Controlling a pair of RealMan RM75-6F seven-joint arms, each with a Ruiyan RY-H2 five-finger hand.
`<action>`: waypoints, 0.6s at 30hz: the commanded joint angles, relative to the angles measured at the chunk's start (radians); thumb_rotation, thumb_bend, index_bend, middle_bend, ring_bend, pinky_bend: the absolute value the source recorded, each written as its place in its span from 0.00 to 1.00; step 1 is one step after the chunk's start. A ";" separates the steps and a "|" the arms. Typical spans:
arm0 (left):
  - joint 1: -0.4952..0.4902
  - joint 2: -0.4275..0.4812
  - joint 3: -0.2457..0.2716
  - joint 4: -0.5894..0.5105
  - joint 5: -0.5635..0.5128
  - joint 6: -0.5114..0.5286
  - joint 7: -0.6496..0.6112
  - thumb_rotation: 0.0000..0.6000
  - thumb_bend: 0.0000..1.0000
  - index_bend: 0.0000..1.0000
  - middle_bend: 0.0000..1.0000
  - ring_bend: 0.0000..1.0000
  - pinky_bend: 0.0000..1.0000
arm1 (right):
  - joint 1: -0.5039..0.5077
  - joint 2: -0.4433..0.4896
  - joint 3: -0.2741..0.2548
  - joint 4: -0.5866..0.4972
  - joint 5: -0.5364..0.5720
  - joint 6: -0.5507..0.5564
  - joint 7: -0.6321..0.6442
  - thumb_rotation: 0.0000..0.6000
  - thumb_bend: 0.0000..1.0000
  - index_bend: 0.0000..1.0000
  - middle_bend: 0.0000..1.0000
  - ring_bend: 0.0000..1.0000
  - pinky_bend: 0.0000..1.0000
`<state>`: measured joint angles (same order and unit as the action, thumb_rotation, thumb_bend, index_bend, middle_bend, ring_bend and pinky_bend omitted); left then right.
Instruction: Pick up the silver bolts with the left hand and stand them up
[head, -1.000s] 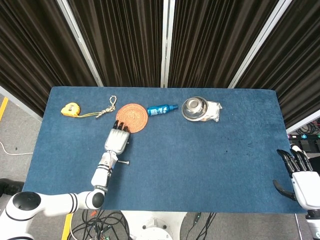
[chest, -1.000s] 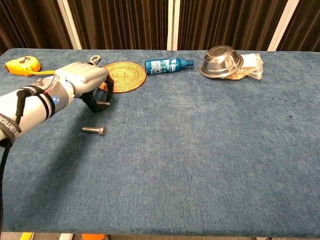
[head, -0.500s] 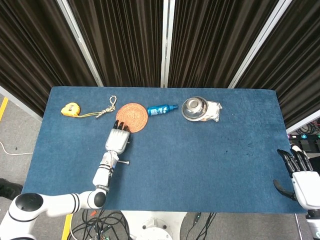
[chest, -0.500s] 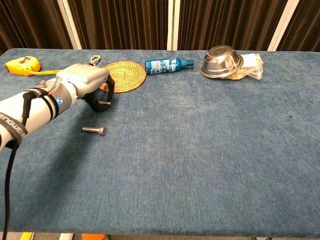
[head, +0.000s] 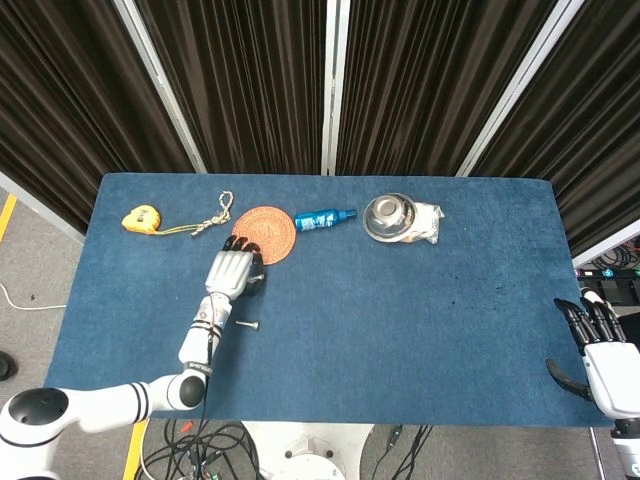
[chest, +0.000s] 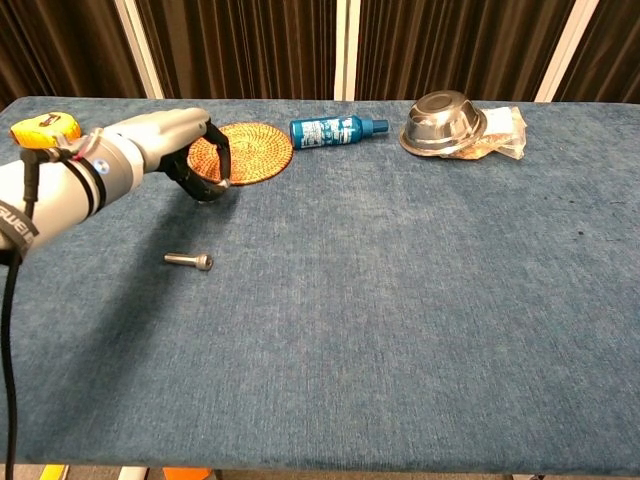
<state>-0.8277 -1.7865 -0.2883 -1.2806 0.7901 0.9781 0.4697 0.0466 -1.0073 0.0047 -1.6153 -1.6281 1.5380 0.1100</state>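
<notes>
bolt: one silver bolt lying flat on the blue bench, near the front-left, head end pointing right in chest view. Not stood up yet.
left hand: left hand hovers above the bench, beyond the bolt and near the woven coaster. Holds a second silver bolt; fingers curled down in a loose hook, not pressed tight. Not touching the bolt on the bench.
right hand: right hand parked at the front-right corner, fingers spread, nothing in it. Well apart from the work.
step: second bolt grasped and lifted, being turned upright, imo. Hand needs to stand the bolt it holds on the bench.
how to do it: pinch the shank w/ thumb + fingertip close to the head, lift just off the cloth, rotate to vertical, set down on the head (flat, wider base). Let go slowly; the cloth is soft, so a thin bolt could topple if nudged on release.
risk: round shank may roll on contact; come straight down, no side sweep.
room: lots of bare bench right of the bolt and toward the front edge. Clutter sits only along the back: tape measure, coaster, blue bottle, steel bowl on a plastic wrapper.
edges: bolt sits nearer the front-left than the centre; stand it on the spot or slightly inward, not toward the front edge.
</notes>
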 joint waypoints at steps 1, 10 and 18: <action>0.013 0.007 -0.013 0.004 0.019 -0.023 -0.062 1.00 0.40 0.53 0.23 0.08 0.05 | -0.001 0.000 0.000 -0.001 -0.001 0.001 -0.001 1.00 0.21 0.00 0.14 0.00 0.05; 0.029 -0.020 -0.015 0.059 0.097 -0.018 -0.189 1.00 0.40 0.52 0.23 0.08 0.05 | -0.003 0.002 0.000 -0.005 0.000 0.005 -0.004 1.00 0.21 0.00 0.14 0.00 0.05; 0.047 -0.042 -0.008 0.118 0.150 -0.019 -0.275 1.00 0.40 0.52 0.23 0.08 0.05 | -0.002 0.001 0.000 -0.003 -0.002 0.003 -0.003 1.00 0.21 0.00 0.14 0.00 0.05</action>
<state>-0.7848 -1.8237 -0.2979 -1.1703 0.9340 0.9607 0.2027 0.0441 -1.0063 0.0048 -1.6187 -1.6300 1.5412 0.1070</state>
